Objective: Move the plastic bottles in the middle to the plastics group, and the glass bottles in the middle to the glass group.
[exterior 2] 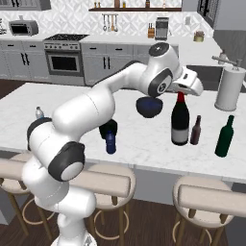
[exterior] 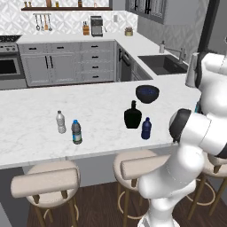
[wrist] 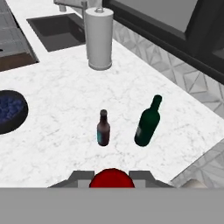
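Note:
The tall dark wine bottle [exterior 2: 180, 124] with a white label is held up above the island counter, just left of the slim brown bottle [exterior 2: 195, 130] and the dark green bottle [exterior 2: 224, 137]. My gripper [exterior 2: 184, 92] sits on its red top [wrist: 111, 178], shut on it with a finger at each side. Beyond it in the hand view stand the brown bottle [wrist: 103, 128] and the green bottle [wrist: 147, 122]. Further left are the squat black bottle [exterior: 132, 115] and the stubby dark blue bottle [exterior: 146, 128]. The two clear bottles [exterior: 60, 122] [exterior: 76, 131] stand at the left.
A dark blue bowl [exterior 2: 149, 106] sits just left of the wine bottle. A white paper-towel roll [exterior 2: 229, 89] stands behind the green bottle, near the sink [wrist: 57, 30]. Stools [exterior: 46, 181] line the counter's front edge.

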